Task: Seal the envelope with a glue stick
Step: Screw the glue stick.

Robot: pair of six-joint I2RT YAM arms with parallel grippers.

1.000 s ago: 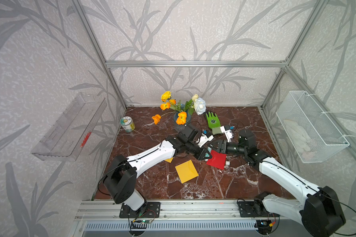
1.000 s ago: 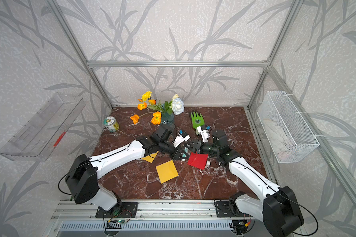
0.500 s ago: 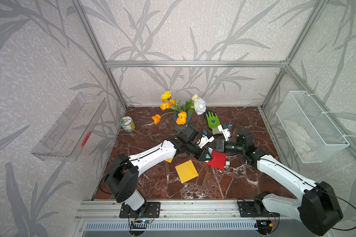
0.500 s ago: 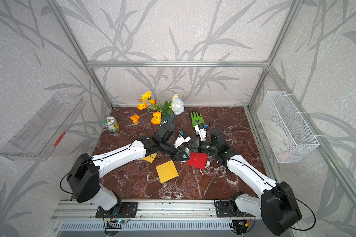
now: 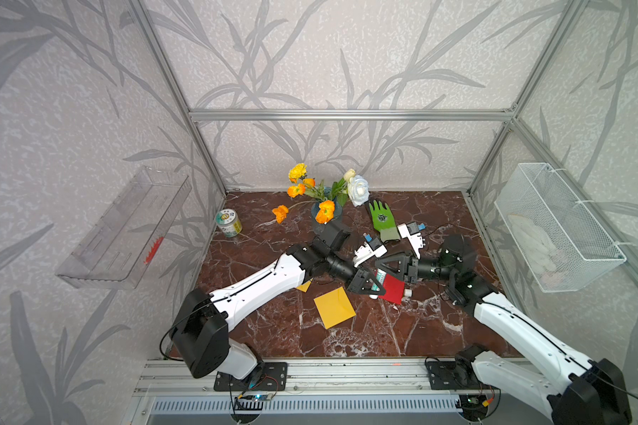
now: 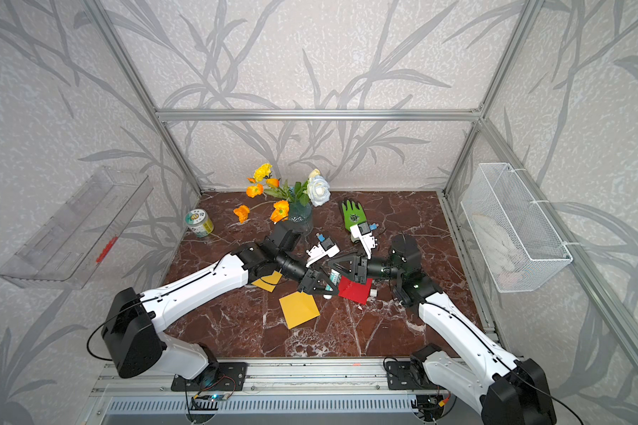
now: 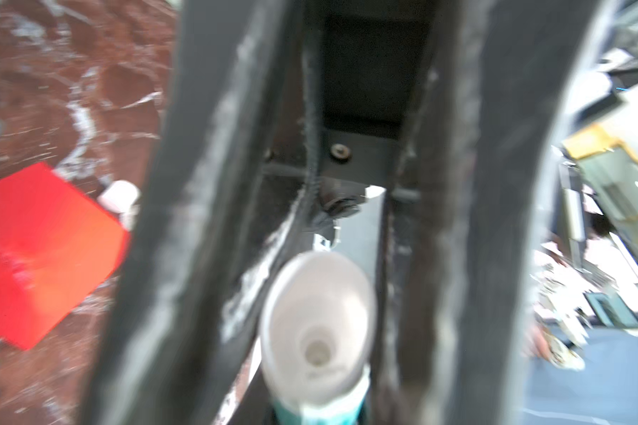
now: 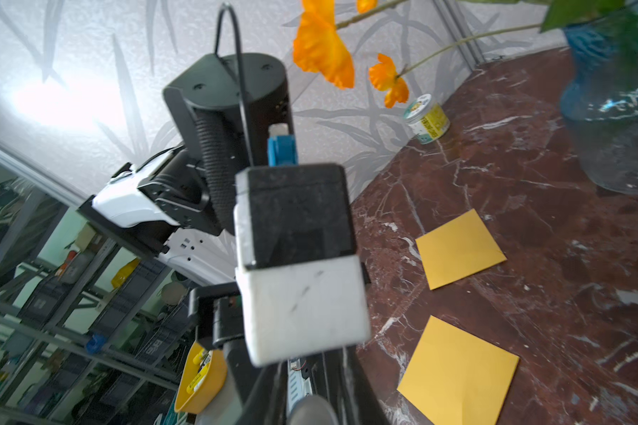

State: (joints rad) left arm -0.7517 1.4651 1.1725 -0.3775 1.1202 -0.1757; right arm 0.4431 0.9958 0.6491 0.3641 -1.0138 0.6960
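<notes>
Left gripper (image 5: 373, 286) is closed on a small white cylindrical glue stick (image 5: 378, 279) with a teal label band. The stick is clamped between the two black fingers and held tilted over the middle of the dark red marble tabletop (image 5: 383, 331). It shows in both top views, also at (image 6: 334, 276). In the left wrist view, blurred, the stick's (image 7: 317, 323) white rounded end with a central dimple faces the camera, teal band below it.

Right gripper (image 5: 378, 264) reaches in from the opposite side, jaws partly open. Its tips are just beside the stick's upper end. Cannot tell if they touch it or pinch anything.

Square red paper envelope (image 5: 394, 289) lies flat on the tabletop, just beside the stick's lower end, partly under both grippers. A small white cap-like cylinder (image 5: 407, 292) sits at the envelope's far edge and also shows in the left wrist view (image 7: 118, 195).

Larger square yellow envelope (image 5: 334, 307) lies flat, near the left gripper on the front side. Corner of a second yellow envelope (image 5: 304, 285) peeks out under the left arm. Only the second is seen whole in the right wrist view (image 8: 457, 371) (image 8: 457, 246).

At the back are a green glove (image 5: 382, 217), a glass vase of orange and white flowers (image 5: 325, 209) and a small round tin (image 5: 228, 222).
</notes>
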